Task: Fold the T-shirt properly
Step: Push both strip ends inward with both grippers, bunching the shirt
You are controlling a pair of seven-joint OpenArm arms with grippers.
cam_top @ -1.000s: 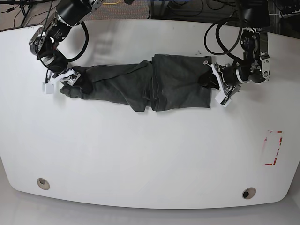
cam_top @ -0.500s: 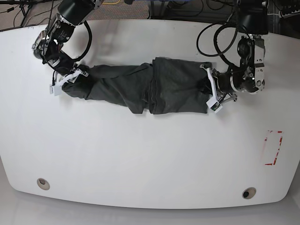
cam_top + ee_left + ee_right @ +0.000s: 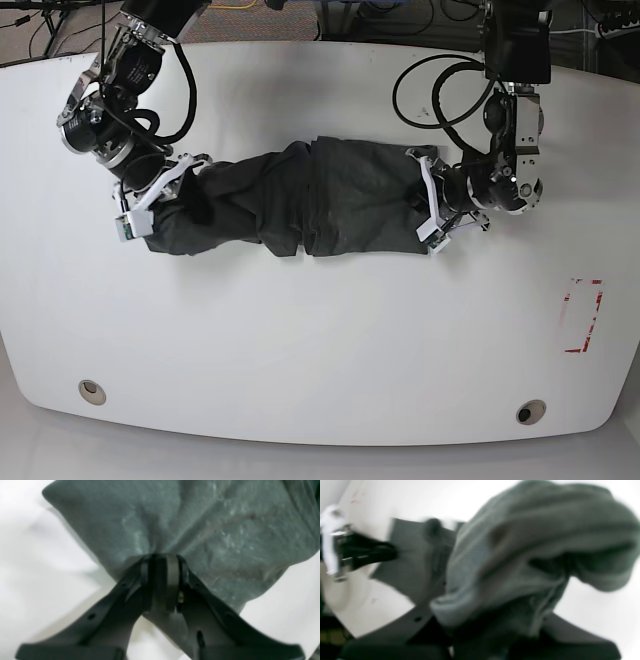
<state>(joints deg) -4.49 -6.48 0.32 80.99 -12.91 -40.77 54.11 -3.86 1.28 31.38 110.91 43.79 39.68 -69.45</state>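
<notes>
1. The T-shirt is laid on the white table as a long, crumpled band running left to right across the upper middle of the base view.
2. The band is bunched and creased along its whole length; a vertical fold line is seen near its middle.
3. The left gripper is placed at the band's right end in the base view. In the left wrist view its black fingers are seen pressed together, with cloth gathered and pinched at their tips.
4. The left gripper is therefore recorded as closed on the T-shirt, the fabric fanning out from the pinch point.
5. The right gripper is placed at the band's left end in the base view. The right wrist view is blurred; a thick roll of cloth is draped over the gripper and hides the fingertips.
6. The right gripper is judged closed; cloth is bunched against it, and a grip on the T-shirt is indicated though the contact itself is hidden.
7. A red-outlined rectangle is marked on the table near its right edge, well apart from the T-shirt.
8. Two round holes are set in the table near its front edge.
</notes>
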